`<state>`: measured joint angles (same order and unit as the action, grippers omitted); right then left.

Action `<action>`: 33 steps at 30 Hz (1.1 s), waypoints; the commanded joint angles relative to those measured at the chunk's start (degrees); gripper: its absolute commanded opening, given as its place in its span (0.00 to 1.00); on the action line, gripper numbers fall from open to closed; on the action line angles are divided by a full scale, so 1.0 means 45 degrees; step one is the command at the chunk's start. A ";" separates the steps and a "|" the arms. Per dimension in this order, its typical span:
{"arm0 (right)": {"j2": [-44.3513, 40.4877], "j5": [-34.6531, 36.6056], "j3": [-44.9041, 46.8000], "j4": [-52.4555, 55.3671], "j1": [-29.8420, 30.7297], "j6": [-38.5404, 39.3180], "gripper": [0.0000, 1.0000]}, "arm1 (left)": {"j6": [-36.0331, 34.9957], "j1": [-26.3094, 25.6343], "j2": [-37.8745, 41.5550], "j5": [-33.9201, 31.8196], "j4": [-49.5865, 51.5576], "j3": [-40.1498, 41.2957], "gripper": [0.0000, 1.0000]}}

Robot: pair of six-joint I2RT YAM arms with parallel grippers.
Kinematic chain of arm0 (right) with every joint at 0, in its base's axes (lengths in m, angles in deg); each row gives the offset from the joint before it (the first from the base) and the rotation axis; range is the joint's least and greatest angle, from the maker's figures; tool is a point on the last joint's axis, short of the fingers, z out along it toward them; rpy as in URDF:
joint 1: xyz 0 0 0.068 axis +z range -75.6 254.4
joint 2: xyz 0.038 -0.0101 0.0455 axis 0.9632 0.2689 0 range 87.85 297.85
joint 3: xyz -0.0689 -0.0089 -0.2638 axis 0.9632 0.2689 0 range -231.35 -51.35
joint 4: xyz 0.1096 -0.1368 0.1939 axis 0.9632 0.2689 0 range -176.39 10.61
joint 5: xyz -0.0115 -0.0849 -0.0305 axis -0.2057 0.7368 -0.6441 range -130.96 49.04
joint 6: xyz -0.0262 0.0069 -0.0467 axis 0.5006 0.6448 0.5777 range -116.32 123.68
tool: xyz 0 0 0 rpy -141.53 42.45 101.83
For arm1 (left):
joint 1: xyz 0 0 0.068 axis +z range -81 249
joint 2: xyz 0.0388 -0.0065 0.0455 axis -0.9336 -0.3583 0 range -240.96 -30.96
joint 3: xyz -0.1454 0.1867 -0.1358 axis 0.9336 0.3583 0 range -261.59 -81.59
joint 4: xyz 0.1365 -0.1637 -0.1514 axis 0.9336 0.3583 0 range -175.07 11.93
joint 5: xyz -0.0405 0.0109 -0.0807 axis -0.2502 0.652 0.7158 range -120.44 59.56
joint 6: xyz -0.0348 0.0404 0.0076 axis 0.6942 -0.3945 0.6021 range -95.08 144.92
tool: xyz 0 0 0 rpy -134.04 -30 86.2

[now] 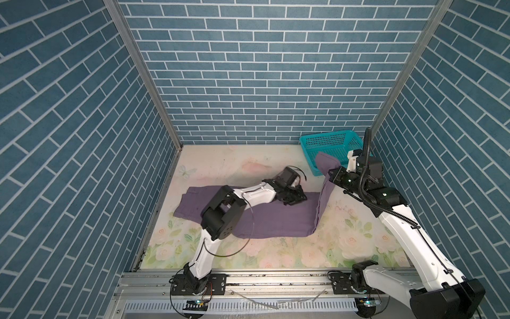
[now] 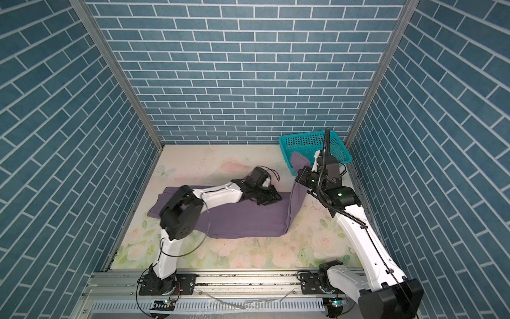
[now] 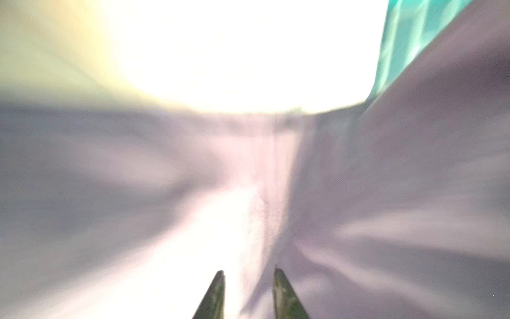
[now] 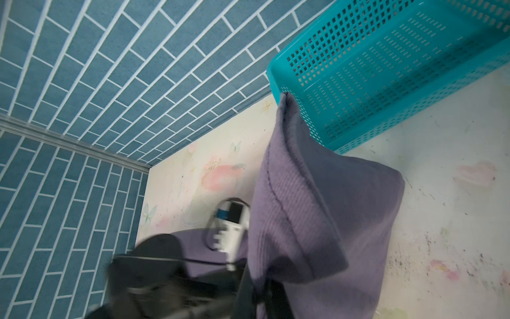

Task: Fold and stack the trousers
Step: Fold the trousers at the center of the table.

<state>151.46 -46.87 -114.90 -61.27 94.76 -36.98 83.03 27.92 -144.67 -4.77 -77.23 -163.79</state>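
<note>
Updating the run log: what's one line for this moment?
left gripper: open over trousers | right gripper: shut on trousers, one end lifted | basket: near lifted end

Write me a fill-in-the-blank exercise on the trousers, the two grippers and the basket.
The trousers are ___ in colour. The right gripper is shut on their raised end; the left gripper has its jaws ___. The teal basket stands in the far ___ corner of the floral table.
Missing words: purple; open; right.
</note>
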 commanded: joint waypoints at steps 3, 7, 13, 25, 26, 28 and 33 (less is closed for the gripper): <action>0.1503 0.1213 -0.1453 -0.1062 0.1945 0.0410 0.00 | -0.1103 0.2633 0.5014 -0.1941 0.1111 0.2174 0.45; 0.3232 0.1555 -0.2325 -0.1304 0.3611 0.0660 0.00 | -0.1401 0.4450 0.7889 -0.2670 0.2214 0.4210 0.48; 0.6425 0.1804 -0.4148 -0.0839 0.6332 0.1426 0.00 | -0.2056 0.7126 1.0964 -0.2832 0.4209 0.6164 0.52; 1.0314 0.1239 -0.6033 0.0629 0.9546 0.4369 0.00 | -0.2885 0.8872 1.1613 -0.2083 0.5154 0.8534 0.58; 1.0482 0.1111 -0.6052 0.0685 0.9679 0.4536 0.00 | -0.2928 0.8894 1.1489 -0.2088 0.5134 0.8558 0.59; 1.0811 0.0671 -0.6090 0.0780 0.9946 0.4855 0.00 | -0.3027 0.8914 1.1310 -0.2154 0.5134 0.8555 0.61; 1.1498 -0.0069 -0.6316 0.1508 1.0758 0.5648 0.32 | -0.3220 0.8914 1.0827 -0.2165 0.5039 0.8533 0.66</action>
<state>202.26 -43.85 -140.96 -57.58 140.55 -16.04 70.13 67.64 -95.10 -14.81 -54.81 -125.17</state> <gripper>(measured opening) 0.275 0.659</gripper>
